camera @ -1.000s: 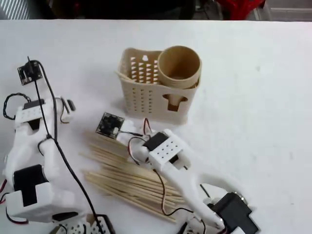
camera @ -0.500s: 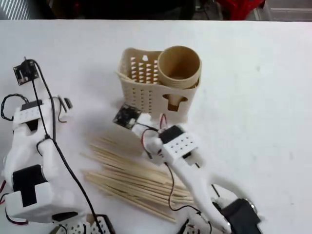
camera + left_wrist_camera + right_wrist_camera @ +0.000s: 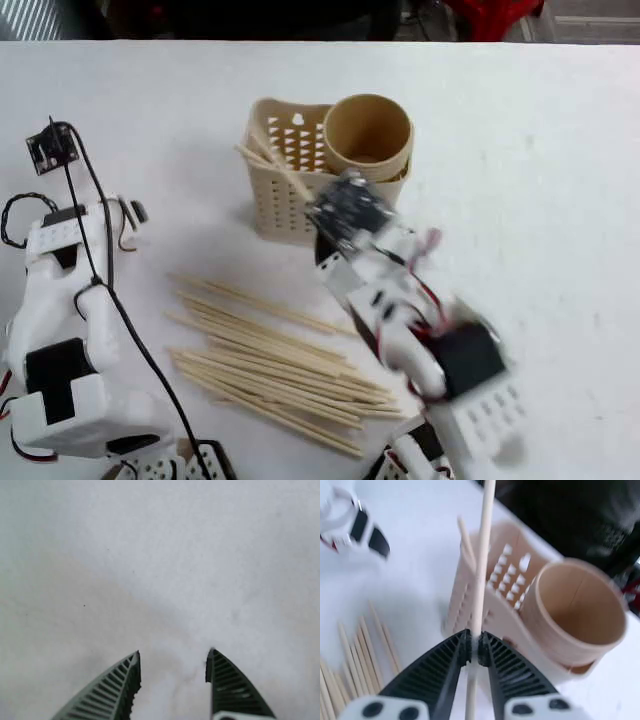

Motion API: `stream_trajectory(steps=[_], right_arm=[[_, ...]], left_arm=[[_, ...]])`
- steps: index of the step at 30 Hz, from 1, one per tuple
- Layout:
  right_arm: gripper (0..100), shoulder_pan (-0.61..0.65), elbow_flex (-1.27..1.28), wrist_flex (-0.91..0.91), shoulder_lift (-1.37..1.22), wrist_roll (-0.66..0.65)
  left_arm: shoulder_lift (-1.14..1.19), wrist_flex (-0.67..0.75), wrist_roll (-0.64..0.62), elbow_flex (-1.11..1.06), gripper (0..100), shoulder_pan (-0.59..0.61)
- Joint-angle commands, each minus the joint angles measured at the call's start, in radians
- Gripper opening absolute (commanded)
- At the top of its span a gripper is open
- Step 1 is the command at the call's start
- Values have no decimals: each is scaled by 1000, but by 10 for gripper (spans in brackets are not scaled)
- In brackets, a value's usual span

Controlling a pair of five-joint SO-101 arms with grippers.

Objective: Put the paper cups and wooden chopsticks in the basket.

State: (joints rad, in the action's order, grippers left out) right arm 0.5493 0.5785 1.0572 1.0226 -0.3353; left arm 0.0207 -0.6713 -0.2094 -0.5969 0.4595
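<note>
White table (image 3: 530, 150) with 1 cream basket (image 3: 280, 205) and, near it, a loose spread of wooden chopsticks (image 3: 270, 365)

Shells white on left arm (image 3: 55, 300) and right arm (image 3: 375, 295); black servo blocks, black and red wiring. Ribbed dark fingers on left gripper (image 3: 172, 655) and right gripper (image 3: 474, 642).

Light bright, even, diffuse from overhead. High view: table (image 3: 530, 150) near blown-out white, no hard glare; only faint soft shadows by basket (image 3: 285, 205) & under chopsticks (image 3: 270, 360). Bg behind table dark. Left wrist view: broad soft shade on table ahead of left gripper (image 3: 173, 651).
</note>
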Motion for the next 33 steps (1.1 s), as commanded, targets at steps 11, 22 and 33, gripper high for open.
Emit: stream_trajectory(steps=[11, 22, 33], right_arm=[[18, 8, -440, -616, -527, 160], [18, 7, -396, -822, -714, 160], [58, 5, -229, -909, -710, 152]], left_arm=[[-2, 17, -29, 3, 222, 4], [-2, 18, -29, 3, 222, 1], [-2, 15, -29, 3, 222, 1]])
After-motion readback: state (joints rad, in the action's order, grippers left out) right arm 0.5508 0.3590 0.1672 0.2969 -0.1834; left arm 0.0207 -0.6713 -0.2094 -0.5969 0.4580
